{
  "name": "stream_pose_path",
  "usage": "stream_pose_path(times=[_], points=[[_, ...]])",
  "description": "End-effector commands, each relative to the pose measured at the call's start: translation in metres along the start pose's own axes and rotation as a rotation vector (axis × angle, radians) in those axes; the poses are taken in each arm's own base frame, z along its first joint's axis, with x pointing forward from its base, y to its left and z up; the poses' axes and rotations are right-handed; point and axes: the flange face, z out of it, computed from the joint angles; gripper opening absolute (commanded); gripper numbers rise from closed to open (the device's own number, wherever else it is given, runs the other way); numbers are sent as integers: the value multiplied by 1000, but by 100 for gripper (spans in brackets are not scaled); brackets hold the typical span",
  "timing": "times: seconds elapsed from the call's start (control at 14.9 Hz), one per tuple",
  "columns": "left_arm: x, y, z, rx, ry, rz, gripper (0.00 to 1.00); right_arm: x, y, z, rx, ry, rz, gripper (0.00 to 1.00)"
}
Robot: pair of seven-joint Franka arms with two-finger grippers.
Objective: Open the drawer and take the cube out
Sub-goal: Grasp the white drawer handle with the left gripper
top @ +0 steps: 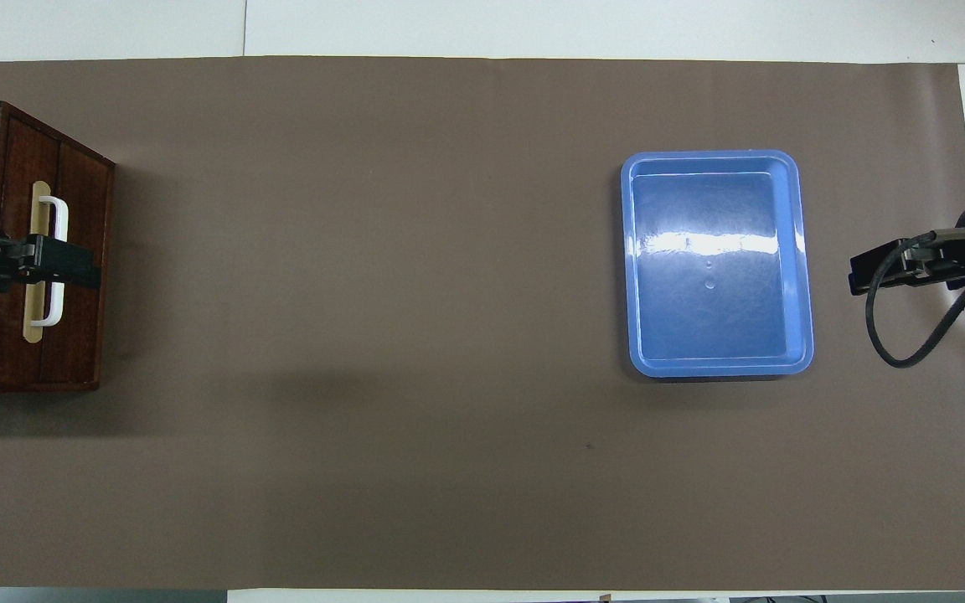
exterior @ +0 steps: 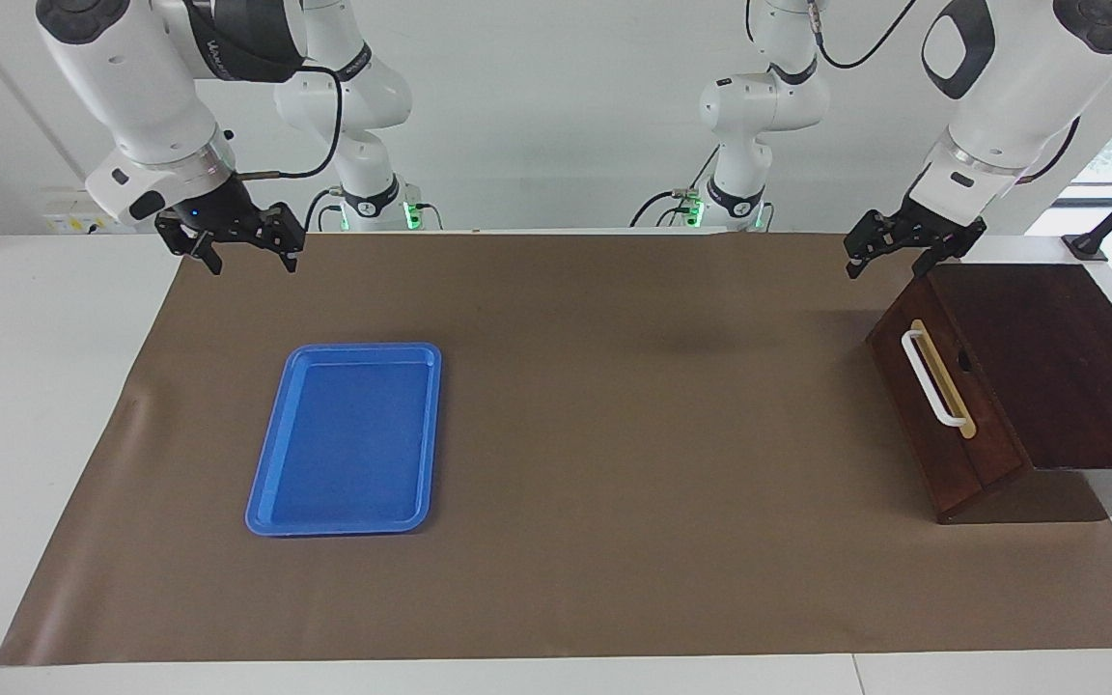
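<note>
The drawer (exterior: pixel 990 425) is shut in a dark wooden cabinet (exterior: pixel 1048 357) at the left arm's end of the table. Its white bar handle (exterior: pixel 928 378) faces the middle of the mat and also shows in the overhead view (top: pixel 59 219). The yellow cube is hidden. My left gripper (exterior: pixel 892 259) is open and empty, raised over the cabinet's handle side; in the overhead view it (top: pixel 72 264) covers the handle's middle. My right gripper (exterior: pixel 249 255) is open and empty, raised high by the blue tray at the right arm's end.
An empty blue plastic tray (exterior: pixel 363 349) lies on the brown mat (exterior: pixel 614 434) toward the right arm's end, also in the overhead view (top: pixel 709 156). The mat covers most of the white table.
</note>
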Motion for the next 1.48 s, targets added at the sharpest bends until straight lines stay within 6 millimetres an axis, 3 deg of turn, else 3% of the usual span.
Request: stream_pose_path(times=[0.0, 0.67, 1.14, 1.41], points=[[-5, -3, -5, -9, 8, 3, 100, -1, 1, -2, 18, 13, -18, 100], [-7, -4, -4, -8, -3, 1, 100, 0, -2, -2, 22, 28, -16, 100], [-2, 2, -3, 89, 32, 35, 100, 3, -4, -2, 27, 38, 204, 100], [11, 4, 14, 171, 27, 63, 100, 2, -5, -1, 28, 29, 321, 100]])
